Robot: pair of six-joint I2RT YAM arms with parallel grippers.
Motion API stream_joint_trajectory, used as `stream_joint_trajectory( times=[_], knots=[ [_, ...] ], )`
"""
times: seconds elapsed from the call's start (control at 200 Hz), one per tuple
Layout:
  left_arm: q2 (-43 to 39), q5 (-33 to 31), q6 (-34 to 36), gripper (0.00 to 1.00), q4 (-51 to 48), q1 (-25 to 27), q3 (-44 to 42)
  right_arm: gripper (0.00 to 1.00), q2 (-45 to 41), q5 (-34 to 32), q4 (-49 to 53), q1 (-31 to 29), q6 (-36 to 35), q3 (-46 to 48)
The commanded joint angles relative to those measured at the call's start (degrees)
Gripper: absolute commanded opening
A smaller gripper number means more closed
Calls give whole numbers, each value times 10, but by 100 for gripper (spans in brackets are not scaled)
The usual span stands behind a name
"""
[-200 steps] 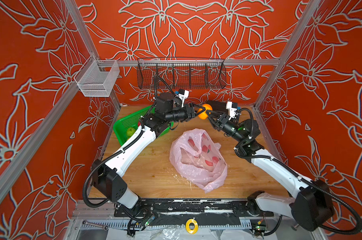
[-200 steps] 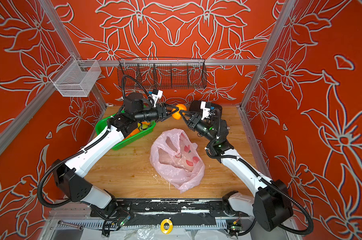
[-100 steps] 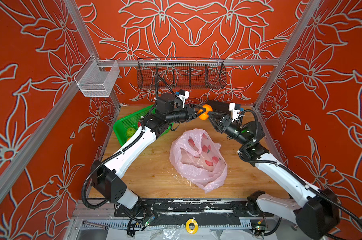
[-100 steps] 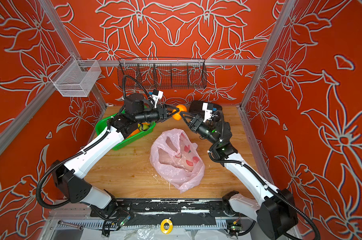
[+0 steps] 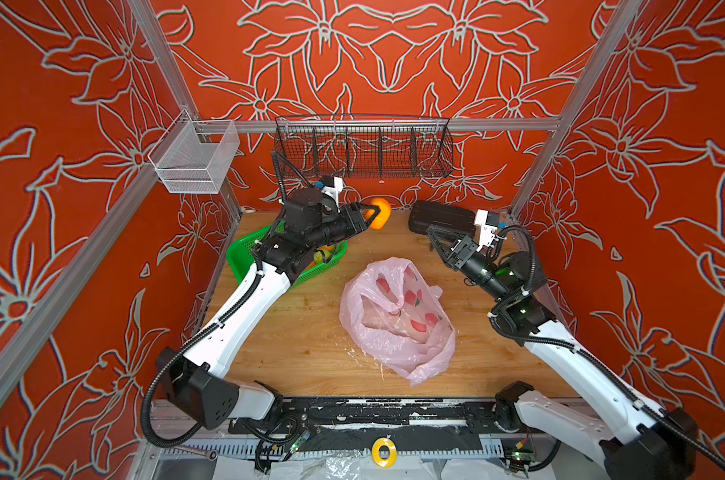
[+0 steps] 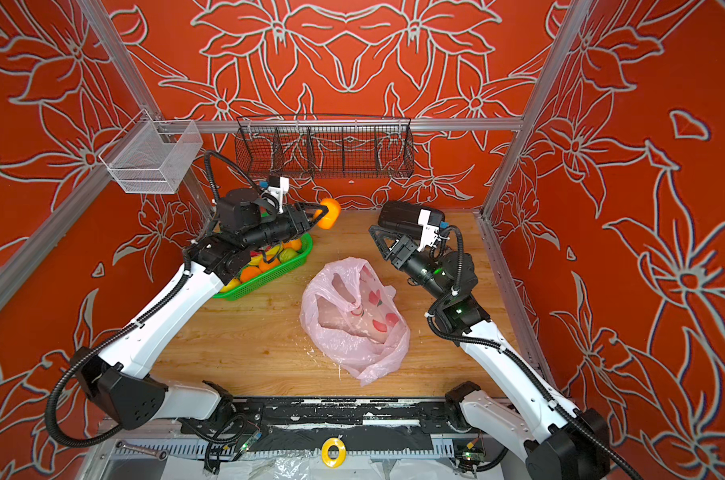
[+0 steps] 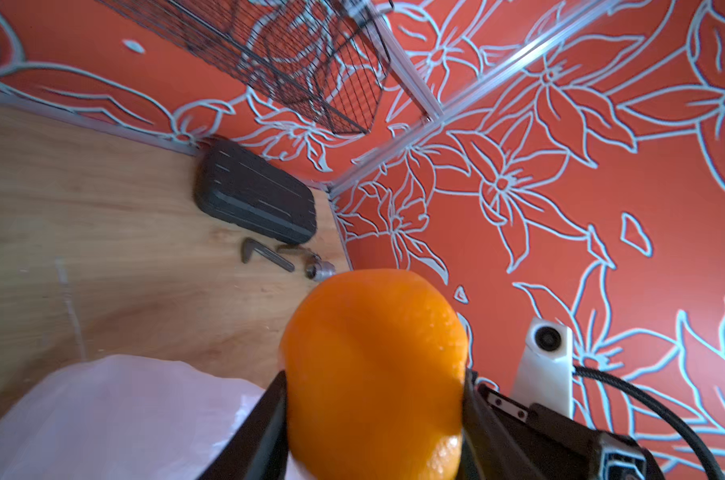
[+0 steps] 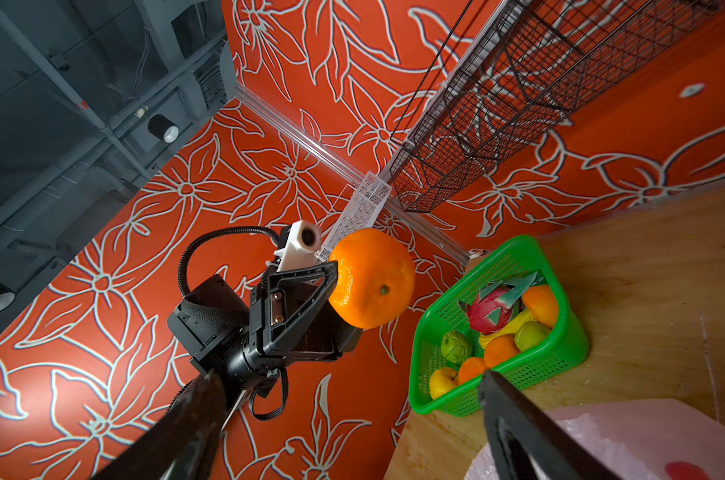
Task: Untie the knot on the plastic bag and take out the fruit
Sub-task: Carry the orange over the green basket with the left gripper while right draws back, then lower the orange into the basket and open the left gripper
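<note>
Right wrist view: left hand [image 8: 336,282] clamped on orange [image 8: 373,278], held high; green basket [image 8: 568,340] lies below, back toward that arm's base. Right hand [image 5: 434,241] jaws apart, empty, farther off.

A: Walls?
B: Orange-red walls [image 5: 394,50], white flower outlines, aluminium frame posts [image 5: 573,93] at corners.
A: Fixtures?
B: Black wire basket [image 5: 363,147] on rear rail [image 5: 498,124], white mesh basket [image 5: 194,160] left. Wooden surface [image 5: 302,332] below.
A: Overhead?
B: Grey ceiling [image 8: 40,62] with pipes and spot lamps [image 8: 163,128], right wrist view only.
</note>
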State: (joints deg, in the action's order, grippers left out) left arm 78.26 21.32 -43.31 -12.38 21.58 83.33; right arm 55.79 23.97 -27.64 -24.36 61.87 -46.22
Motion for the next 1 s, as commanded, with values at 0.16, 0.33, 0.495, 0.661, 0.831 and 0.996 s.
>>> stream_joint_trajectory(
  times=[0.16, 0.33, 0.495, 0.661, 0.831, 0.996],
  knots=[
    [-20, -215, 133, 48, -139, -53, 22, 97, -24, -18, 83, -1, -62, -2],
    [-18, -293, 175, 48, -177, -88, 6, 97, -43, -30, 126, -1, -91, 1],
    [-14, -334, 202, 48, -193, -131, -27, 97, -50, -33, 147, -1, -105, 2],
    [21, -362, 229, 48, -216, -180, -51, 97, -46, -32, 150, -1, -107, 3],
    [77, -367, 246, 48, -222, -210, -69, 97, -44, -32, 150, -1, -109, 4],
    [147, -375, 256, 48, -237, -222, -61, 97, -46, -33, 154, -1, -113, 9]
  ],
)
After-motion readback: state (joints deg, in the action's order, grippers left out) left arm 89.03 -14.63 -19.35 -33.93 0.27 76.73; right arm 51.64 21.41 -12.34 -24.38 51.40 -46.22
